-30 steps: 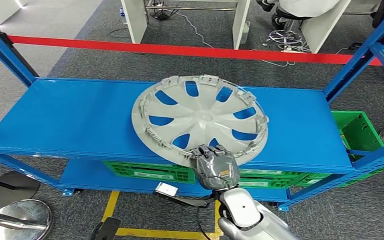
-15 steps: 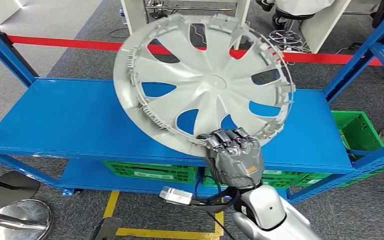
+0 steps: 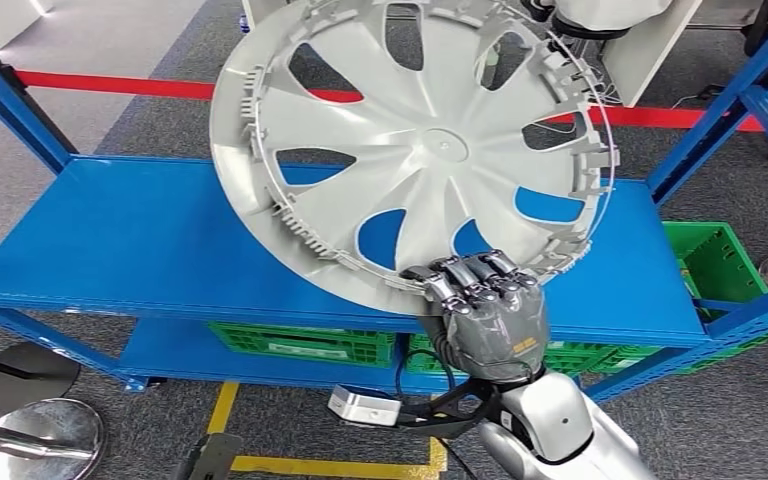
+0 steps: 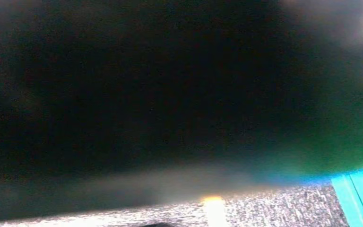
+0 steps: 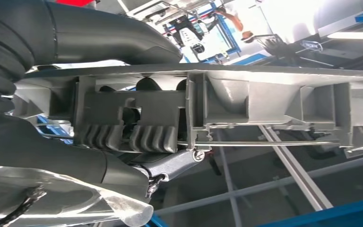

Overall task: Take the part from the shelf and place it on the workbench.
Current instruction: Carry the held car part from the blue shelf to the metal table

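Note:
The part is a large grey wheel cover [image 3: 410, 150] with curved spokes and clips round its rim. It is off the blue shelf [image 3: 150, 240] and tilted steeply, its back side toward me, in the head view. My right hand [image 3: 485, 310] grips its near rim from below, fingers curled over the edge. Close up in the right wrist view, the rim [image 5: 246, 104] with its wire ring sits between the thumb [image 5: 108, 38] and the dark fingers [image 5: 52, 151].
Green crates [image 3: 300, 342] sit on the lower shelf, and another green crate [image 3: 715, 262] at the right. Blue uprights [image 3: 730, 110] frame the shelf on both sides. A red barrier tape [image 3: 110, 85] runs behind. Round metal stool bases [image 3: 35, 425] stand on the floor at lower left.
My right hand has lifted the wheel cover off the shelf top and tilted it up toward me; it now stands higher and larger in view.

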Controlling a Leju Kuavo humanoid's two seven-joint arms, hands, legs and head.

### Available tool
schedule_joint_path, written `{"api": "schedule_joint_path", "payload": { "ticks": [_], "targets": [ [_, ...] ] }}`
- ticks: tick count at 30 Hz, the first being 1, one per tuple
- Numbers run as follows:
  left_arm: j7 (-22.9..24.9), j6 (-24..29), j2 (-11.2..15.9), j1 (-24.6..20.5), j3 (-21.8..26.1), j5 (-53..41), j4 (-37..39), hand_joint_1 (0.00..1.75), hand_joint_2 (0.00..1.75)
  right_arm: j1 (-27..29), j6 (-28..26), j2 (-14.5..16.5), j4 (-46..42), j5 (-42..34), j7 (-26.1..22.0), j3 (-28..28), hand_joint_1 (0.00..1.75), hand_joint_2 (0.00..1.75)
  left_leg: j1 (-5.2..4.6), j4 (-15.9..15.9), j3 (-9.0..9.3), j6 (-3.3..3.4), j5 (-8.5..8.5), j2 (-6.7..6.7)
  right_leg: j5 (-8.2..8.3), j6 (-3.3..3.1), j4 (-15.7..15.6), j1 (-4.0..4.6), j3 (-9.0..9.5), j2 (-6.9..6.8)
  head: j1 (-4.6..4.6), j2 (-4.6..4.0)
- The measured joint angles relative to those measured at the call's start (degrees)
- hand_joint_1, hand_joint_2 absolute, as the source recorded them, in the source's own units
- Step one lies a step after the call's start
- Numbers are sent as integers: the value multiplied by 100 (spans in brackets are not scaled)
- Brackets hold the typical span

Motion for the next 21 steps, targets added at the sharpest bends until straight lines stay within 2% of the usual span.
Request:
{"api": "schedule_joint_path", "payload": {
  "ticks": [21],
  "targets": [
    [46, 32, -2, -16, 12, -75, -2, 0, 0, 89, 0, -2, 3, 2, 96, 60, 175, 175, 0, 0, 0, 0, 0, 0, 0, 0, 0, 0, -1, 0, 0, 2]
  ]
}}
